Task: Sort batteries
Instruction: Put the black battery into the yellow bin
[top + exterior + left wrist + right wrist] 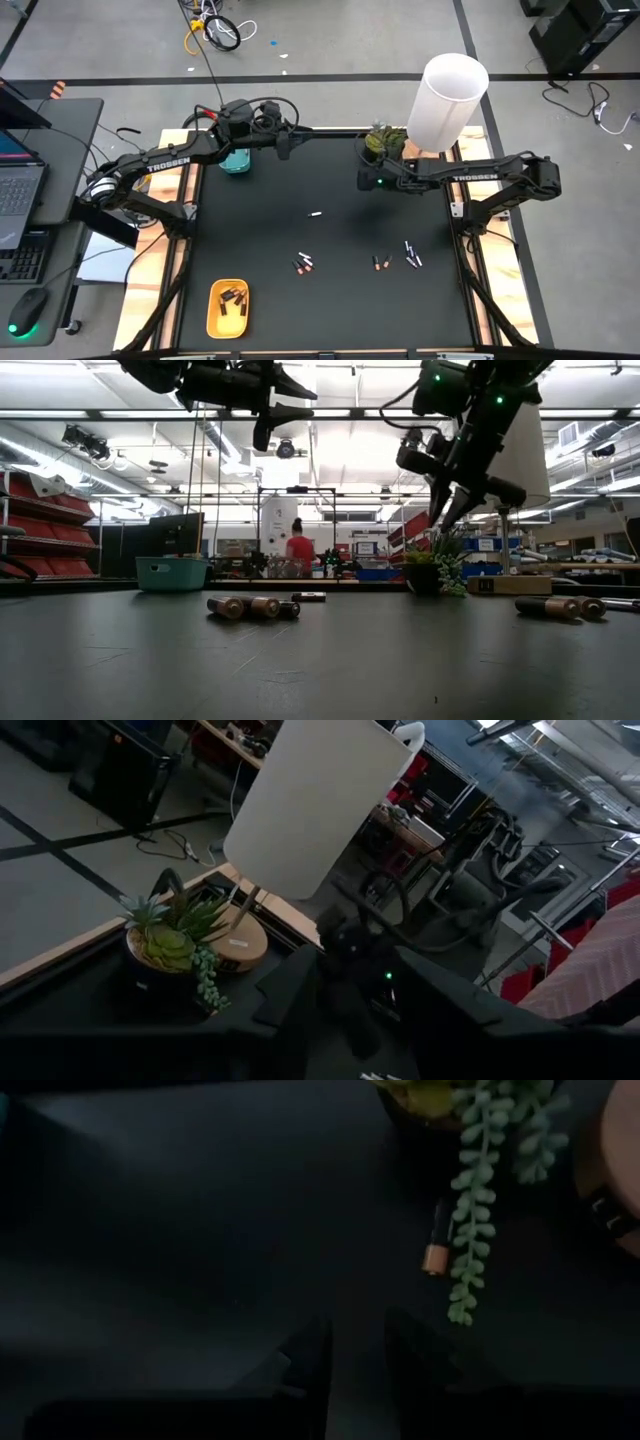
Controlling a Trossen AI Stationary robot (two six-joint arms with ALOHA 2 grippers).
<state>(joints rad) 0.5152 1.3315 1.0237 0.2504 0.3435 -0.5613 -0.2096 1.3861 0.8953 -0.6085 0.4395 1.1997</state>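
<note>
We hover our right gripper (366, 182), jaws narrowly apart and empty, by the plant (384, 142) at the table's far edge, where one battery (434, 1252) lies. Our left gripper (287, 141) waits, jaws unclear. Other batteries (305, 263) scatter mid-table. Next, we judge: descend, pinch.

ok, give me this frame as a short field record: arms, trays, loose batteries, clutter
left gripper: raised at the far edge, near the teal tray; nothing held
right gripper: raised beside the potted plant; nothing held
yellow tray: near left, holds several dark batteries
loose batteries: one pale battery mid-table; a dark pair centre-near; a mixed group near right
battery by plant: dark with an orange end, under the trailing stems
lamp: far right corner
</note>
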